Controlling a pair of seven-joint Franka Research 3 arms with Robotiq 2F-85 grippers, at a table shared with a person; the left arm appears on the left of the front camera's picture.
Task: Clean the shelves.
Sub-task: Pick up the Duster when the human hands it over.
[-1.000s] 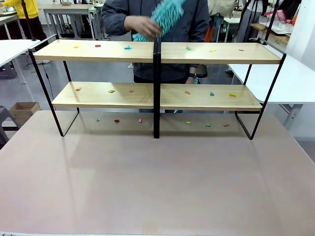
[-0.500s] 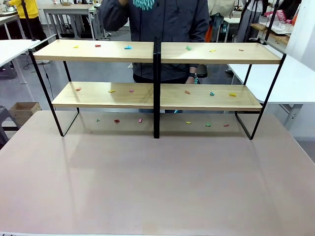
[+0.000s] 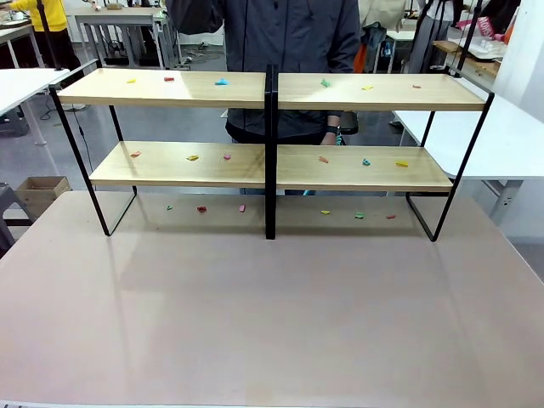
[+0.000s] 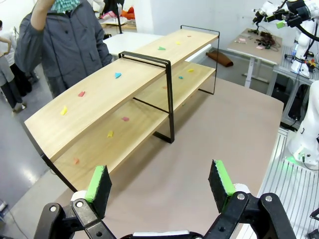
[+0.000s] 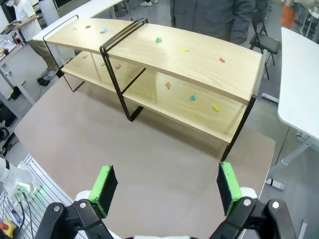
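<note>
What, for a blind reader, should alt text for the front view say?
Two joined two-tier shelves of light wood on black frames stand across a brown table, small coloured scraps on both tiers and on the tabletop beneath. A person in a dark jacket stands behind.

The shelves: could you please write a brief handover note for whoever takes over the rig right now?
Left gripper: open, empty, above the table.
Right gripper: open, empty.
Shelves: standing at the table's far side; coloured scraps dot both tiers and the table beneath.
Person: behind the shelves, teal duster held high.
Done: nothing visibly cleaned.
Left: clear all the scraps.
</note>
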